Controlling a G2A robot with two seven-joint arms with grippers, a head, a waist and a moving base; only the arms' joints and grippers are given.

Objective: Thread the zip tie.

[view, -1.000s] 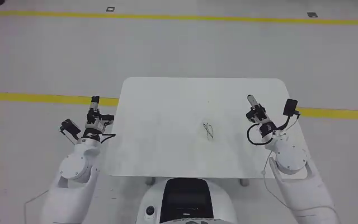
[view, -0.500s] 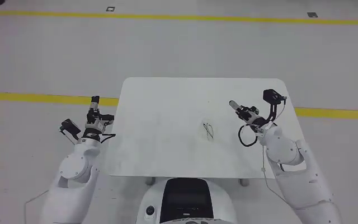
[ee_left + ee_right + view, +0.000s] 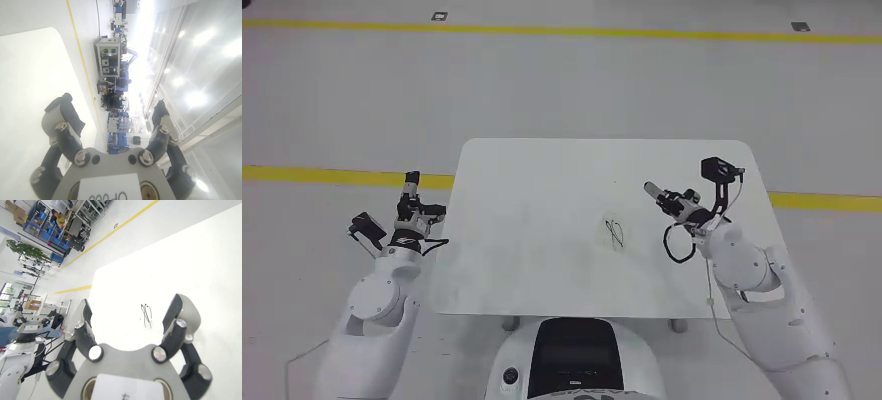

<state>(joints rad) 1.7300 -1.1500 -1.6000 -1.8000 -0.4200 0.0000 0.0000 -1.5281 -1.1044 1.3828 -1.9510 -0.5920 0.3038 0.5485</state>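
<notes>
Two thin dark strands lie crossed on the white desk, right of its middle and nearer my side than the far edge; I take them for the zip tie, though I cannot tell whether it is one tie bent over itself or a pair. Nothing touches it and nothing looks threaded, so I judge the job to be at its first step: the approach for the pick-up.

The right pincer hangs above the desk, near the zip tie, on its right and a little to the far side, aimed toward the desk's middle. Its wrist view shows the fingers spread wide with nothing between them, and the strands framed in the gap, lying farther off on the desk. The left pincer sits off the desk's left edge, well apart from the zip tie, pointing away from me; its fingers are also spread and hold nothing.

As I read it, the next move is to bring the right pincer down over one end of a strand and close low, since the thing lies flat and thin and the fingertips could slide over it or push it along the desk. After that the left pincer would need to come in for the other end, so tail and head can be lined up
</notes>
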